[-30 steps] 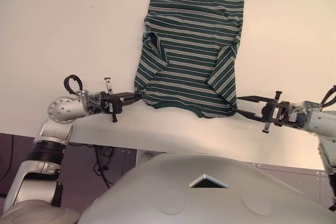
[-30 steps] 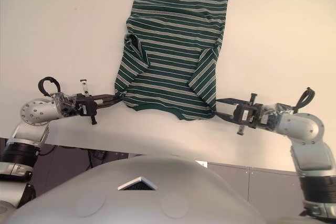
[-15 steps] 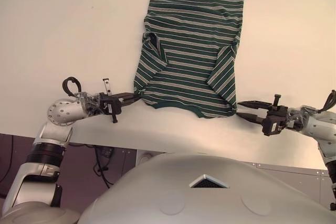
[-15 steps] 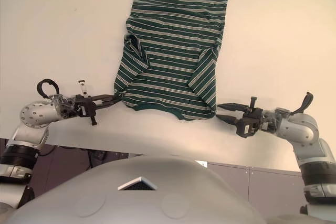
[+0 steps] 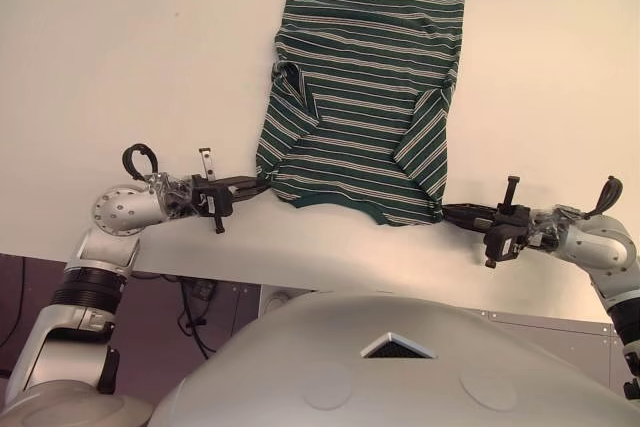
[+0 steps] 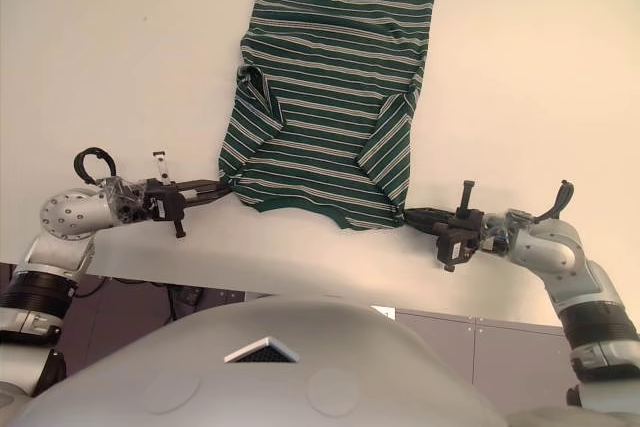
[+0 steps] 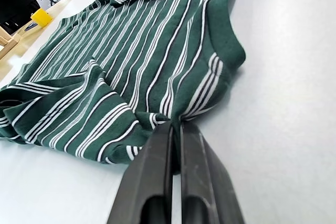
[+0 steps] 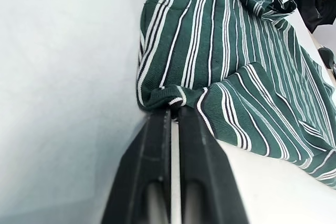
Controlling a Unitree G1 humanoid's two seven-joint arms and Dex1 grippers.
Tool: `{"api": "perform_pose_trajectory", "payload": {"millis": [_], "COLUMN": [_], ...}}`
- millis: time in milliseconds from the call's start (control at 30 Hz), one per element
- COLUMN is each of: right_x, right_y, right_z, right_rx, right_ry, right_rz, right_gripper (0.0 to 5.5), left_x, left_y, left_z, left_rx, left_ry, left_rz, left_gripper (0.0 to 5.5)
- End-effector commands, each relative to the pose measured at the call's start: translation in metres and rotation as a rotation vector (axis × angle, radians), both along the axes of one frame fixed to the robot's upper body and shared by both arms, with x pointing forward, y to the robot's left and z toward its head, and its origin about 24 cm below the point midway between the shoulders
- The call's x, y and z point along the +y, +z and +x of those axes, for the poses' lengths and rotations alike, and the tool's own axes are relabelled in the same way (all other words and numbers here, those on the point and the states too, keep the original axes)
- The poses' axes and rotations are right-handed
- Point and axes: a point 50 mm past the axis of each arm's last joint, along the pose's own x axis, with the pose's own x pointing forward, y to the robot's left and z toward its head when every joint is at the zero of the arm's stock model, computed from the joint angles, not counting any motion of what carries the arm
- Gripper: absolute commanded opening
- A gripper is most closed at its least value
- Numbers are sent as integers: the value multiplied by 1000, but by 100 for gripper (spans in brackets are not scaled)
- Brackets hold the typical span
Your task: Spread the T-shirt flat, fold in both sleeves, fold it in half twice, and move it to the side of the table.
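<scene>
White counter point(image 5: 120, 47) is spanning the view; grey panels point(image 5: 560, 329) and dark cables point(image 5: 193, 309) are showing beneath its near edge.

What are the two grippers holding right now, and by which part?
The T-shirt: the left gripper pinches its near left corner, the right gripper its near right corner.

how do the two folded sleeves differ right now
The left sleeve is bunched at the edge of the T-shirt, its cuff opening showing; the right sleeve lies flat as a long diagonal flap. The left sleeve sits farther from the robot; the right sleeve reaches nearly to the near hem. Both are folded inward over the body.
</scene>
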Motion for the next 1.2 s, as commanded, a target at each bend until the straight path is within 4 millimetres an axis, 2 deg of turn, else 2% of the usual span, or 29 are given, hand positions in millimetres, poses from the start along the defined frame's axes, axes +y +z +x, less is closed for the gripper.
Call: {"api": "perform_pose_trajectory", "payload": {"millis": [33, 100, 167, 200, 267, 333, 433, 533, 633, 667, 700, 733, 767, 900, 1000, 1100, 1200], "right_x": [1, 2, -2, -14, -18, -15, -8, -7, -16, -19, -22, -25, -26, -24, -23, -17, -9], "right_y": [-6, -4, 6, 24, 57, 81, 102, 113, 120, 122, 122, 120, 118, 111, 106, 96, 86], "right_z": [-3, -2, -2, -1, -6, -9, -8, -9, 4, 12, 18, 20, 21, 15, 18, 37, 57], "right_rx": [48, 123, 314, 545, 933, 1142, 1260, 1293, 1223, 1176, 1148, 1133, 1127, 1111, 1062, 972, 908], "right_ry": [12, -24, -107, -190, -213, -148, -86, -89, -171, -211, -242, -261, -274, -304, -353, -438, -546], "right_rz": [-28, -5, 27, 50, 123, 180, 245, 268, 334, 378, 408, 418, 420, 444, 530, 643, 735], "right_gripper": [3, 3, 3, 3, 3, 3, 3, 3, 3, 3, 3, 3, 3, 3, 3, 3, 3], "left_x": [1, 2, 4, 1, -6, -10, -15, -20, -19, -12, -18, -29, -36, -35, -38, -43, -34], "left_y": [-12, -14, -25, -35, -43, -42, -38, -34, -30, 38, 97, 137, 158, 179, 188, 171, 131], "left_z": [-3, -2, -6, -15, -31, -36, -35, -34, -28, 11, 26, 26, 23, 23, 27, 49, 72], "left_rx": [65, 104, 298, 524, 849, 949, 982, 1000, 946, 816, 769, 760, 758, 743, 745, 732, 784], "left_ry": [0, 21, 73, 35, -97, -197, -229, -233, -155, -86, -113, -168, -193, -181, -157, -60, 97], "left_rz": [41, 30, -21, -63, -127, -143, -225, -332, -495, -611, -643, -599, -543, -383, -315, -307, -242], "left_gripper": [0, 0, 0, 0, 0, 0, 0, 0, 0, 0, 0, 0, 0, 0, 0, 0, 0]}}
